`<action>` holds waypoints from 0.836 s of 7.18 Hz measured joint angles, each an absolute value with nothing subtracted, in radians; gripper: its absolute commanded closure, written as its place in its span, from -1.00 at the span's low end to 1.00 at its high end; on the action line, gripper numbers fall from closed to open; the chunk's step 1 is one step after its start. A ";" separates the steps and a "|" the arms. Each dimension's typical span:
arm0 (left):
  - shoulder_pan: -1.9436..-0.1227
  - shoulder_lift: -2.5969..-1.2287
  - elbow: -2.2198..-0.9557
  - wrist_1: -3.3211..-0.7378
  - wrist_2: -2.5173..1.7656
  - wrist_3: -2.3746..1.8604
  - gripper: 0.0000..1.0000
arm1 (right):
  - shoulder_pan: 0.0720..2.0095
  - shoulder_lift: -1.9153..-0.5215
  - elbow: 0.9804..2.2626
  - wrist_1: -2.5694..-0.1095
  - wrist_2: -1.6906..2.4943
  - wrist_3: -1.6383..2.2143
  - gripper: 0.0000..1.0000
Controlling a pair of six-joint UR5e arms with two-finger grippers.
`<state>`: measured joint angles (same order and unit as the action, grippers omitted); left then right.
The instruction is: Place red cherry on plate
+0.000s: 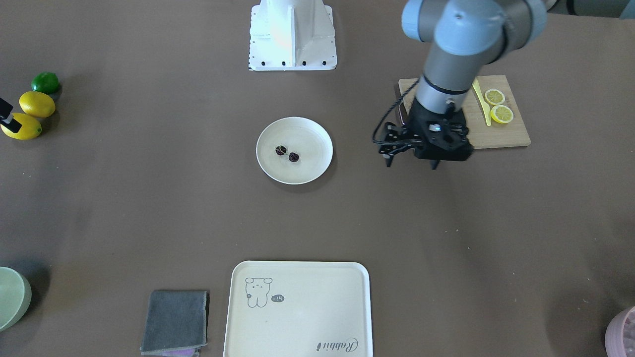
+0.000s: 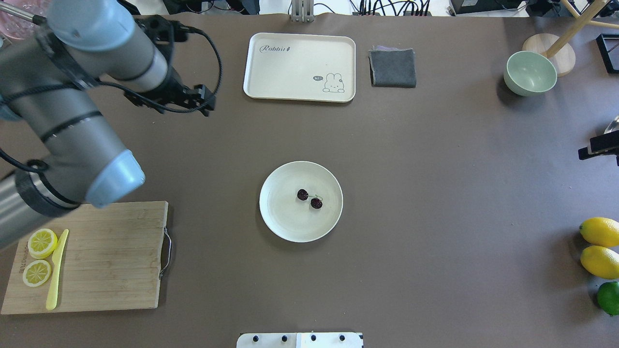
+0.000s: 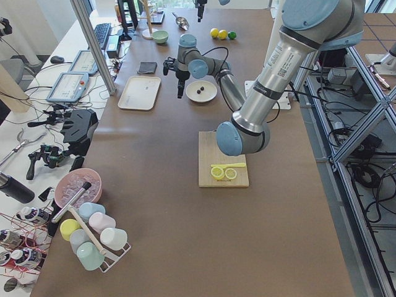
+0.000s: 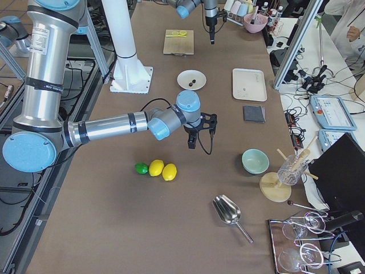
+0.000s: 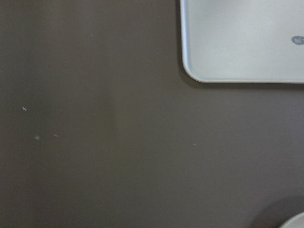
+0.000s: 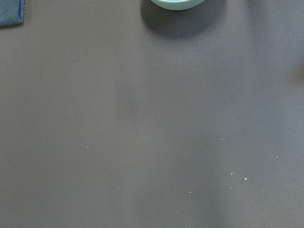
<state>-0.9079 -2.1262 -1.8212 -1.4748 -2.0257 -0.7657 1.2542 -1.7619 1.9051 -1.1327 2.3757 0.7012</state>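
The red cherry lies inside the plate, close to its middle. Its two dark fruits sit side by side, joined by a thin pale stem. The long axis through them runs obliquely: one fruit is nearer the far rim of the plate, on the robot's left, and the other is nearer the robot, on its right.

The left end effector hangs above the bare surface, to the left of the plate and beyond it. Its jaws stand wide open. The right end effector hangs far to the right of the plate; its jaws also stand wide open.

A cutting board with lemon slices and a yellow knife lies left of the plate. A cream tray and a grey cloth lie beyond it. A green bowl, lemons and a lime are well to its right.
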 measured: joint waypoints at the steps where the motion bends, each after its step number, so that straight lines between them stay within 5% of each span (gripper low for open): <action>1: -1.039 -2.079 -1.819 -1.431 -2.100 -0.539 -0.95 | 1.298 -1.760 1.874 -1.141 2.394 0.619 -1.00; 6: -1.504 -1.795 -1.724 -1.351 -2.342 0.238 -0.95 | 1.532 -1.751 1.860 -1.440 2.398 0.130 -1.00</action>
<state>-1.5041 -1.7951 -1.7235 -1.3515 -2.3423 0.2382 1.5321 -1.7507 1.8602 -1.4400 2.3982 0.1305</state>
